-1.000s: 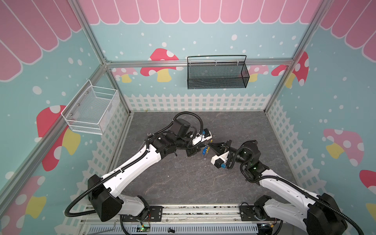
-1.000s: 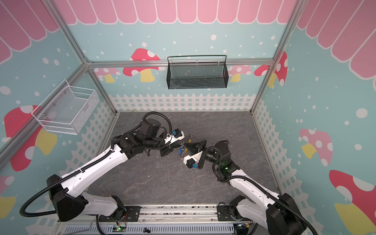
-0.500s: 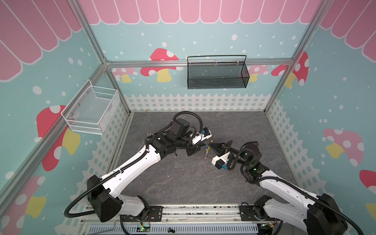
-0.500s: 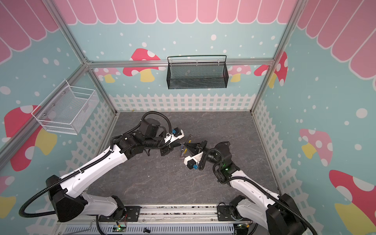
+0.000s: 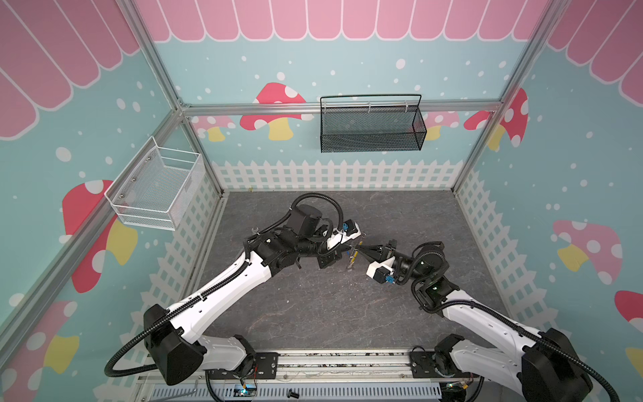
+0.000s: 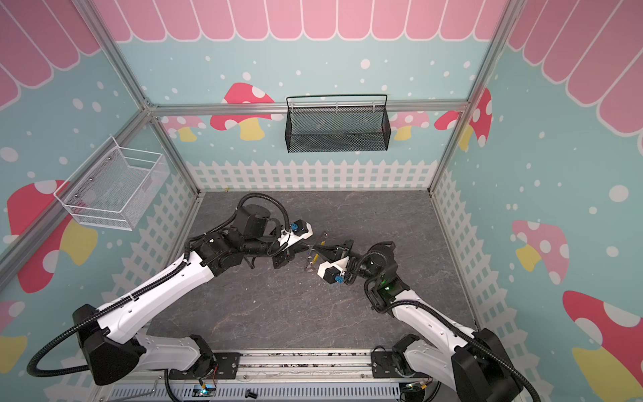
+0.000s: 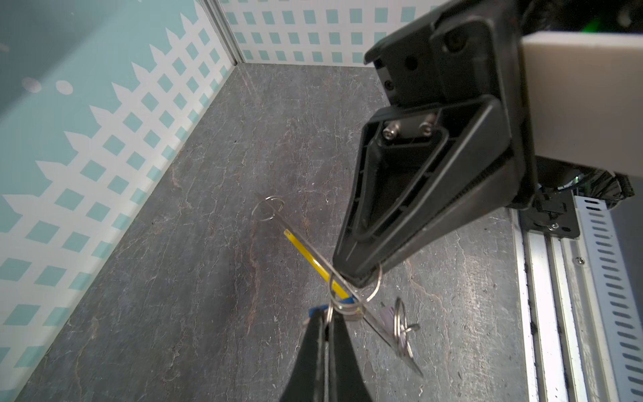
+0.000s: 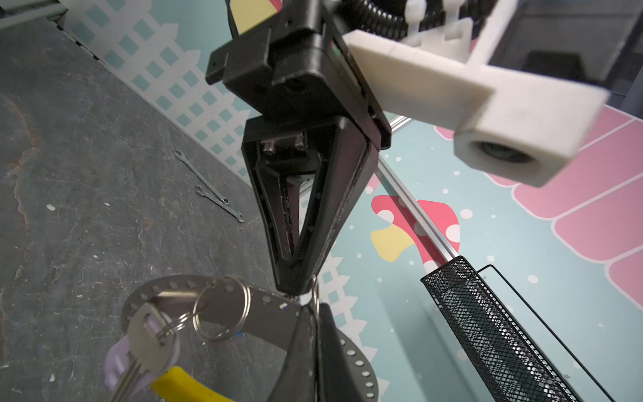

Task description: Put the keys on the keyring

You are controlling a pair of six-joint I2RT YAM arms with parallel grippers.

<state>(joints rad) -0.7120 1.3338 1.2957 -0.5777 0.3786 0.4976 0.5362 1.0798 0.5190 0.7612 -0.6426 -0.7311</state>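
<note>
Keyring (image 7: 306,253): hanging above mid-surface, right tool (image 7: 358,278) clenching its wire, lilac-tagged key (image 8: 146,334) dangling on it.
Blue-tagged key (image 7: 318,309): left tool (image 7: 327,318) pinching it against the hoop.
Risk: thin wire twisting in the pinch, key slipping off.
Surface (image 7: 208,278): grey, stone-look, carrying wrenches (image 8: 208,191).
Walls (image 5: 348,62): mushroom-printed, enclosing.

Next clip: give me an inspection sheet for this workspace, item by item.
Surface: grey stone-look floor, scuffed.
Job's things: keyring held off the floor; lilac-tag key hangs on it by its split ring; blue-tag key at the keyring, threading unclear.
Clutter: two wrenches lying on the floor.
Grippers: left pincer shut on blue-tag key; right pincer shut on keyring.
Cables: black hose loops over left wrist.
Surroundings: black mesh basket and white wire basket on walls.
</note>
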